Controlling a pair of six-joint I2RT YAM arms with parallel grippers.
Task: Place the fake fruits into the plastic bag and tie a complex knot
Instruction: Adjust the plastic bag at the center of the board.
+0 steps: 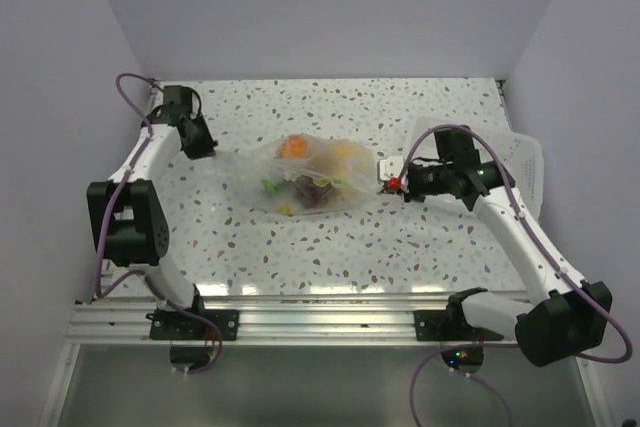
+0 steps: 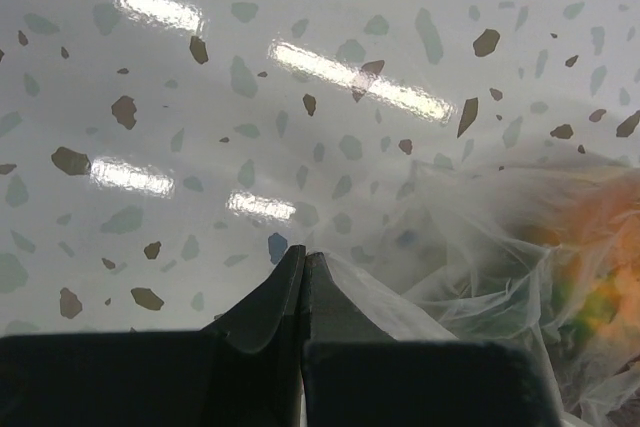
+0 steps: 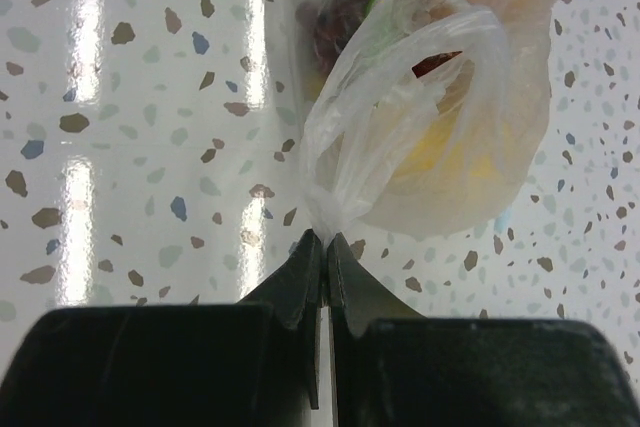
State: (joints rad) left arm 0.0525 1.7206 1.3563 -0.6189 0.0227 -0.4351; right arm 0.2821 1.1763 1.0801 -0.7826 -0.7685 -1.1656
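Observation:
The transparent plastic bag [image 1: 300,179] lies mid-table, stretched between both grippers, with the fake fruits inside: an orange one [image 1: 293,147], a yellow one [image 1: 350,155] and a dark reddish one [image 1: 315,190]. My left gripper [image 1: 207,147] is shut on the bag's left corner; the film [image 2: 480,247] runs out from its tips [image 2: 304,253]. My right gripper [image 1: 393,185] is shut on the bag's right end. In the right wrist view the plastic [image 3: 420,97] gathers into a whitish bunch [image 3: 325,215] at the tips [image 3: 325,238]. Yellow [image 3: 440,152] and dark [image 3: 335,27] fruits show through it.
A rigid white slotted tray [image 1: 525,162] stands at the right edge of the table, behind my right arm. The speckled tabletop [image 1: 300,247] ends at a metal rail along the near edge. Walls close in on the left, back and right.

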